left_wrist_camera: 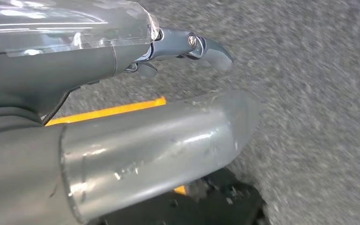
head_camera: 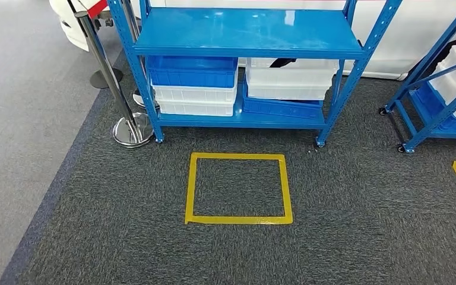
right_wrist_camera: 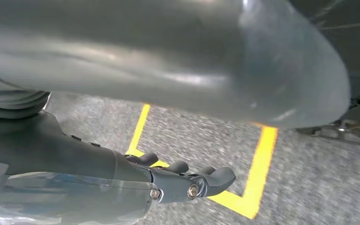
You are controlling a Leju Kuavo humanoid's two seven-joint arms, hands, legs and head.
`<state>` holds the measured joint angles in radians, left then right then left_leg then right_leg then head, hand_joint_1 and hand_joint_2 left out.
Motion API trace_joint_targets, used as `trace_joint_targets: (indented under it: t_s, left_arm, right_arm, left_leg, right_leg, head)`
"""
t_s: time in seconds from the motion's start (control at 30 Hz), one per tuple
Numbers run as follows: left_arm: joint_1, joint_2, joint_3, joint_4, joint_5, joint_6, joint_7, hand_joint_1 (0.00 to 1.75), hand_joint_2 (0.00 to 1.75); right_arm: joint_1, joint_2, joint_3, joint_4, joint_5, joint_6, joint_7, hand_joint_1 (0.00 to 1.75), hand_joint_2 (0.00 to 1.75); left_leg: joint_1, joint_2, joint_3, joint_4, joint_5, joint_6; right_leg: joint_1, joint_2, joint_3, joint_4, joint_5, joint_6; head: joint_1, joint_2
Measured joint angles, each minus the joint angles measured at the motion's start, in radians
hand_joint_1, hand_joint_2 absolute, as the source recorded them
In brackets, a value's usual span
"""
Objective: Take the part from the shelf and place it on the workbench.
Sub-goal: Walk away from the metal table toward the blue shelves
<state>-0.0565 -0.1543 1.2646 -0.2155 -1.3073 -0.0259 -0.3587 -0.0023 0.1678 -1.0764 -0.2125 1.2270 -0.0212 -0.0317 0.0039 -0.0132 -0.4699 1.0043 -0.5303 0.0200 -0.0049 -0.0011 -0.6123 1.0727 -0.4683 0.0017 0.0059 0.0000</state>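
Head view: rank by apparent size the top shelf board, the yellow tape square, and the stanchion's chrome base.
1. Top shelf board, widest.
2. Yellow tape square, clearly narrower but nearer the camera, so true size is unsure.
3. Chrome base, by far the smallest.

Head view faces the shelf (head_camera: pixel 246 65); wrist cameras hang near carpet (left_wrist_camera: pixel 318 93).

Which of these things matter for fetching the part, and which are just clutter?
Job: blue shelf; white bins and blue bins on its bottom level; yellow floor square; left hand; right hand.
Clutter: barrier post; second rack.
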Motion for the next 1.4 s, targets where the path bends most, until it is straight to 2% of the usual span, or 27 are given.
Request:
trace_joint_targets:
  t_s: [0.03, 0.07, 0.17, 0.23, 0.3, 0.33, 0.37, 0.4, 0.47, 0.53, 0.57, 0.63, 0.67, 0.73, 0.8, 0.87, 0.9, 0.93, 1.0, 1.03, 1.07, 1.17, 1.2, 1.27, 1.33, 1.37, 1.4]
  left_arm:
    - [-0.001, -0.001, 0.000, 0.000, 0.000, 0.000, 0.000, 0.00, 0.00]
    - [-0.003, -0.001, 0.000, 0.000, 0.000, 0.000, 0.001, 0.00, 0.00]
    - [-0.003, -0.002, 0.000, 0.000, 0.000, 0.001, 0.005, 0.00, 0.00]
    - [-0.005, -0.002, 0.000, 0.000, 0.000, 0.001, 0.006, 0.00, 0.00]
    - [-0.005, -0.002, 0.000, 0.000, 0.000, 0.000, 0.006, 0.00, 0.00]
    - [-0.004, -0.002, 0.000, 0.000, 0.000, 0.000, 0.006, 0.00, 0.00]
    - [-0.002, -0.002, 0.000, 0.000, 0.000, 0.000, 0.007, 0.00, 0.00]
    - [-0.001, -0.002, 0.000, 0.000, 0.000, 0.000, 0.006, 0.00, 0.00]
    - [0.003, -0.002, 0.000, 0.000, 0.000, 0.001, 0.005, 0.00, 0.00]
    - [0.007, -0.002, 0.000, 0.000, -0.001, 0.001, 0.004, 0.00, 0.00]
    - [0.008, -0.002, 0.000, 0.000, -0.002, 0.000, 0.003, 0.00, 0.00]
    - [0.008, -0.002, 0.000, 0.000, -0.002, -0.004, 0.002, 0.00, 0.00]
    - [0.007, -0.002, 0.000, 0.000, -0.002, -0.006, 0.002, 0.00, 0.00]
    - [0.004, -0.001, 0.000, 0.000, -0.002, -0.009, 0.005, 0.00, 0.00]
    - [0.001, 0.001, 0.000, 0.000, -0.002, -0.010, 0.008, 0.00, 0.00]
    - [0.002, 0.002, 0.000, 0.000, -0.003, -0.010, 0.010, 0.00, 0.00]
    - [0.003, 0.002, 0.000, 0.000, -0.003, -0.010, 0.011, 0.00, 0.00]
    - [0.004, 0.002, 0.000, 0.000, -0.004, -0.010, 0.012, 0.00, 0.00]
    - [0.005, 0.002, 0.000, 0.000, -0.006, -0.011, 0.012, 0.00, 0.00]
    - [0.004, 0.002, 0.000, 0.000, -0.008, -0.011, 0.013, 0.00, 0.00]
    - [0.003, 0.002, 0.000, 0.000, -0.010, -0.011, 0.014, 0.00, 0.00]
    - [-0.001, 0.004, 0.000, 0.000, -0.012, -0.010, 0.014, 0.00, 0.00]
    - [-0.003, 0.004, 0.000, 0.000, -0.012, -0.010, 0.014, 0.00, 0.00]
    - [-0.004, 0.006, 0.000, 0.000, -0.012, -0.009, 0.014, 0.00, 0.00]
    - [-0.003, 0.006, 0.000, 0.000, -0.012, -0.010, 0.014, 0.00, 0.00]
    - [-0.001, 0.006, 0.000, 0.000, -0.013, -0.009, 0.014, 0.00, 0.00]
    - [0.000, 0.006, 0.000, 0.000, -0.013, -0.009, 0.014, 0.00, 0.00]
  right_arm:
    - [0.000, 0.000, 0.000, 0.000, 0.001, 0.001, 0.000, 0.00, 0.00]
    - [0.000, -0.001, 0.000, 0.000, 0.002, 0.001, 0.000, 0.00, 0.00]
    - [0.003, 0.000, 0.000, 0.000, 0.005, 0.002, 0.002, 0.00, 0.00]
    - [0.004, 0.000, 0.000, 0.000, 0.008, 0.002, 0.002, 0.00, 0.00]
    - [0.002, -0.001, 0.000, 0.000, 0.012, 0.002, 0.003, 0.00, 0.00]
    - [0.002, -0.001, 0.000, 0.000, 0.014, 0.002, 0.003, 0.00, 0.00]
    - [0.002, -0.001, 0.000, 0.000, 0.015, 0.002, 0.003, 0.00, 0.00]
    - [0.003, -0.001, -0.001, 0.000, 0.017, 0.002, 0.003, 0.00, 0.00]
    - [0.004, 0.000, -0.001, 0.000, 0.018, 0.003, 0.003, 0.00, 0.00]
    - [0.003, 0.000, -0.002, 0.000, 0.018, 0.003, 0.004, 0.00, 0.00]
    - [0.001, 0.000, -0.002, 0.000, 0.019, 0.003, 0.005, 0.00, 0.00]
    - [-0.003, 0.000, -0.003, 0.000, 0.021, 0.003, 0.006, 0.00, 0.00]
    - [-0.004, -0.001, -0.003, 0.000, 0.022, 0.004, 0.006, 0.00, 0.00]
    - [-0.006, -0.001, -0.004, 0.000, 0.025, 0.005, 0.006, 0.00, 0.00]
    - [-0.007, -0.001, -0.006, 0.000, 0.029, 0.007, 0.006, 0.00, 0.00]
    - [-0.006, -0.001, -0.007, 0.000, 0.031, 0.009, 0.007, 0.00, 0.00]
    - [-0.004, -0.001, -0.007, 0.000, 0.032, 0.010, 0.007, 0.00, 0.00]
    - [-0.001, -0.001, -0.008, 0.000, 0.032, 0.010, 0.007, 0.00, 0.00]
    - [0.004, -0.003, -0.008, 0.000, 0.032, 0.010, 0.007, 0.00, 0.00]
    - [0.005, -0.003, -0.009, 0.000, 0.032, 0.011, 0.007, 0.00, 0.00]
    - [0.005, -0.004, -0.009, 0.000, 0.032, 0.011, 0.007, 0.00, 0.00]
    - [0.002, -0.004, -0.009, 0.000, 0.033, 0.011, 0.008, 0.00, 0.00]
    - [0.002, -0.004, -0.010, 0.000, 0.033, 0.011, 0.008, 0.00, 0.00]
    - [0.001, -0.004, -0.011, -0.001, 0.033, 0.011, 0.008, 0.00, 0.00]
    - [-0.001, -0.004, -0.013, -0.001, 0.033, 0.010, 0.008, 0.00, 0.00]
    - [0.000, -0.004, -0.014, -0.001, 0.033, 0.010, 0.008, 0.00, 0.00]
    - [0.000, -0.004, -0.015, -0.001, 0.033, 0.010, 0.008, 0.00, 0.00]
  left_leg:
    - [-0.001, 0.000, 0.005, -0.002, -0.007, -0.006]
    - [-0.002, 0.000, 0.010, -0.001, -0.009, -0.013]
    - [-0.002, 0.003, 0.020, 0.030, -0.016, -0.030]
    - [0.002, 0.006, -0.030, 0.130, -0.043, -0.038]
    - [0.006, 0.007, -0.116, 0.254, -0.097, -0.045]
    - [0.007, 0.007, -0.150, 0.287, -0.118, -0.048]
    - [0.007, 0.007, -0.171, 0.289, -0.122, -0.049]
    - [0.007, 0.007, -0.176, 0.259, -0.102, -0.049]
    - [0.006, 0.009, -0.167, 0.142, 0.003, -0.041]
    - [0.001, 0.012, -0.159, 0.066, 0.077, -0.028]
    - [-0.001, 0.013, -0.157, 0.055, 0.088, -0.021]
    - [0.000, 0.010, -0.136, 0.046, 0.082, -0.007]
    - [0.002, 0.008, -0.122, 0.036, 0.079, 0.001]
    - [0.004, 0.007, -0.094, 0.021, 0.071, 0.013]
    - [0.004, 0.006, -0.075, 0.016, 0.056, 0.018]
    - [0.004, 0.003, -0.052, 0.016, 0.036, 0.017]
    - [0.004, 0.000, -0.037, 0.016, 0.024, 0.015]
    - [0.003, -0.001, -0.021, 0.015, 0.012, 0.012]
    - [0.002, -0.004, 0.005, 0.015, -0.013, 0.005]
    - [0.001, -0.005, 0.014, 0.014, -0.025, -0.001]
    - [-0.001, -0.006, 0.025, 0.014, -0.033, -0.007]
    - [-0.003, -0.005, 0.041, 0.036, -0.030, -0.023]
    - [-0.002, -0.003, 0.027, 0.068, -0.030, -0.028]
    - [0.002, 0.003, -0.032, 0.174, -0.059, -0.037]
    - [0.006, 0.005, -0.110, 0.266, -0.117, -0.044]
    - [0.007, 0.005, -0.137, 0.281, -0.134, -0.046]
    - [0.007, 0.006, -0.152, 0.268, -0.132, -0.046]
  right_leg:
    - [0.004, 0.000, 0.004, -0.023, 0.009, -0.005]
    - [0.006, 0.001, 0.005, -0.027, 0.002, -0.010]
    - [-0.001, 0.001, 0.034, -0.041, -0.002, -0.029]
    - [-0.004, -0.001, 0.057, -0.047, -0.014, -0.039]
    - [-0.004, 0.000, 0.072, -0.048, -0.030, -0.042]
    - [-0.004, 0.001, 0.083, -0.048, -0.039, -0.041]
    - [-0.004, 0.002, 0.096, -0.048, -0.050, -0.040]
    - [-0.004, 0.003, 0.112, -0.048, -0.061, -0.038]
    - [-0.004, 0.002, 0.141, -0.047, -0.085, -0.032]
    - [-0.002, 0.004, 0.158, -0.048, -0.106, -0.022]
    - [-0.001, 0.005, 0.165, -0.047, -0.112, -0.015]
    - [0.000, 0.006, 0.172, -0.035, -0.110, -0.001]
    - [0.000, 0.006, 0.167, -0.010, -0.104, 0.004]
    - [-0.002, 0.005, 0.114, 0.081, -0.111, 0.011]
    - [-0.003, 0.005, 0.028, 0.186, -0.161, 0.016]
    - [-0.004, 0.005, -0.036, 0.223, -0.198, 0.019]
    - [-0.005, 0.005, -0.048, 0.202, -0.188, 0.019]
    - [-0.005, 0.004, -0.049, 0.156, -0.151, 0.017]
    - [-0.001, 0.004, -0.041, 0.048, -0.036, 0.006]
    - [0.002, 0.005, -0.037, 0.013, 0.005, 0.000]
    - [0.004, 0.006, -0.034, -0.006, 0.026, -0.005]
    - [0.000, 0.008, -0.003, -0.024, 0.015, -0.021]
    - [-0.002, 0.008, 0.012, -0.030, 0.009, -0.027]
    - [-0.004, 0.006, 0.039, -0.038, -0.006, -0.036]
    - [-0.004, 0.007, 0.060, -0.038, -0.027, -0.038]
    - [-0.004, 0.008, 0.073, -0.038, -0.038, -0.037]
    - [-0.004, 0.009, 0.088, -0.038, -0.050, -0.036]
  head:
    - [-0.001, 0.000]
    - [-0.002, 0.000]
    - [-0.003, 0.000]
    - [-0.008, 0.000]
    - [-0.013, 0.000]
    - [-0.014, 0.000]
    - [-0.015, 0.000]
    - [-0.015, 0.000]
    - [-0.016, 0.000]
    - [-0.017, 0.000]
    - [-0.017, 0.000]
    - [-0.019, 0.000]
    - [-0.018, 0.000]
    - [-0.013, 0.000]
    - [-0.010, 0.000]
    - [-0.009, 0.000]
    - [-0.009, 0.000]
    - [-0.009, 0.000]
    - [-0.007, 0.000]
    - [-0.006, 0.000]
    - [-0.005, 0.000]
    - [-0.005, 0.000]
    - [-0.007, 0.000]
    - [-0.011, 0.000]
    - [-0.013, 0.000]
    - [-0.013, 0.000]
    - [-0.013, 0.000]
